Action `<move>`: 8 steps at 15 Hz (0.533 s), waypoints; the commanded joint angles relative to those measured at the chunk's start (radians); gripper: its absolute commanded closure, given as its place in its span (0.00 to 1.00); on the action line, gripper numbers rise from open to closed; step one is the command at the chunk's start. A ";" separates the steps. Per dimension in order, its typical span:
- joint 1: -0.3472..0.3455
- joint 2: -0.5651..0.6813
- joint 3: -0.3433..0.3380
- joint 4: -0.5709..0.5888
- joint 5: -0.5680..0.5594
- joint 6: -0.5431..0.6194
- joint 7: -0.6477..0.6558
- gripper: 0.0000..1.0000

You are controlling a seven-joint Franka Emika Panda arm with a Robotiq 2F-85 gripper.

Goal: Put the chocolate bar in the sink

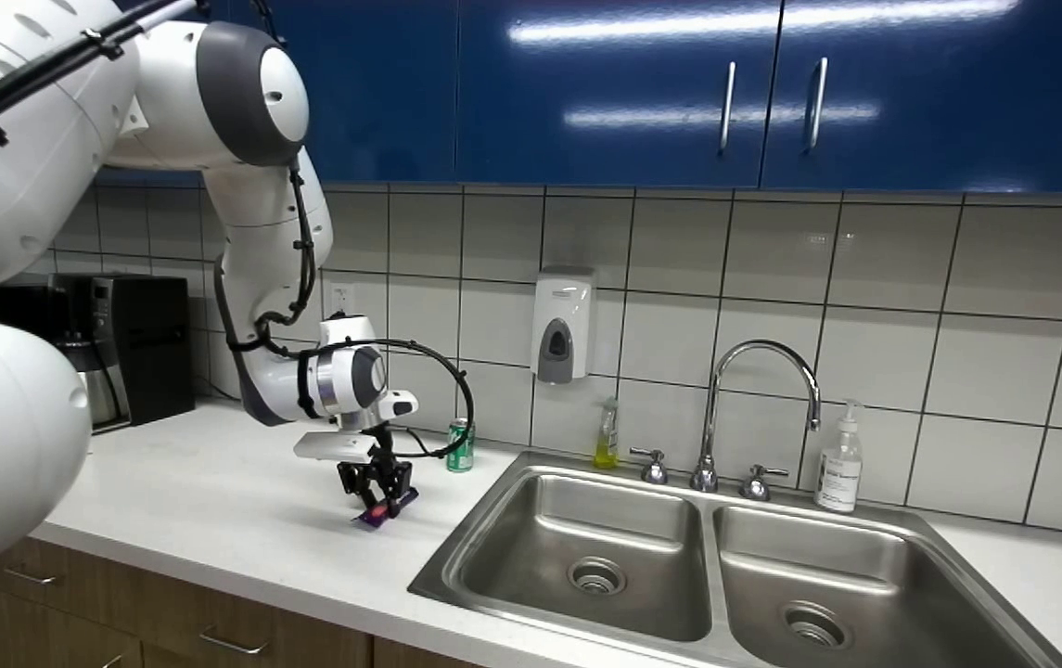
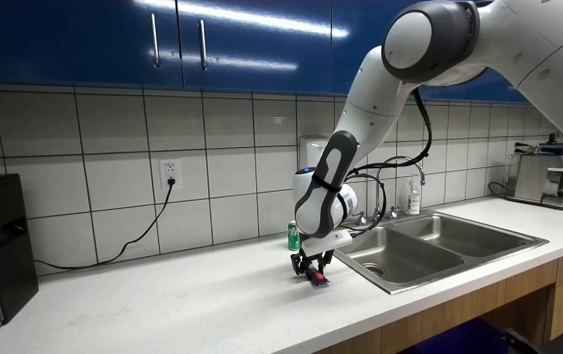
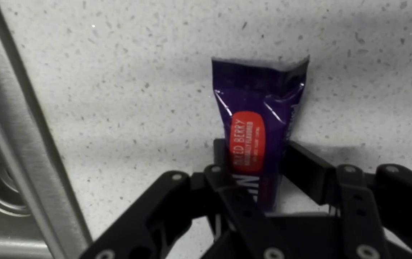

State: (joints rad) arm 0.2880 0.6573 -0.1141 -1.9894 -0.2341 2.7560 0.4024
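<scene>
The chocolate bar, in a dark purple wrapper with a red label, lies between my fingers on or just above the white counter in both exterior views (image 1: 379,511) (image 2: 317,278). In the wrist view the bar (image 3: 247,140) shows its far end, with its near part hidden behind a finger. My gripper (image 3: 254,154) has a fingertip against each long side of it; it points down in both exterior views (image 1: 380,507) (image 2: 311,269). The steel sink (image 1: 540,566) has two basins; its left basin is nearer the gripper (image 2: 409,260). Its rim shows at the wrist view's left (image 3: 15,108).
A green can (image 1: 461,447) stands behind the gripper near the wall. A chrome faucet (image 1: 709,436) arches over the sink's back edge. A yellow bottle (image 1: 606,445) and a white soap bottle (image 1: 838,468) stand behind the basins. A black machine (image 1: 150,343) stands at the far left.
</scene>
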 commanded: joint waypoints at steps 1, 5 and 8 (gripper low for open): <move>-0.002 0.000 -0.004 -0.005 0.023 0.013 -0.033 0.82; 0.033 -0.034 -0.047 -0.011 -0.005 0.004 -0.005 0.83; 0.062 -0.065 -0.089 -0.018 -0.026 0.010 0.009 0.83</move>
State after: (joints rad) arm 0.3137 0.6474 -0.1576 -1.9837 -0.2358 2.7628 0.4023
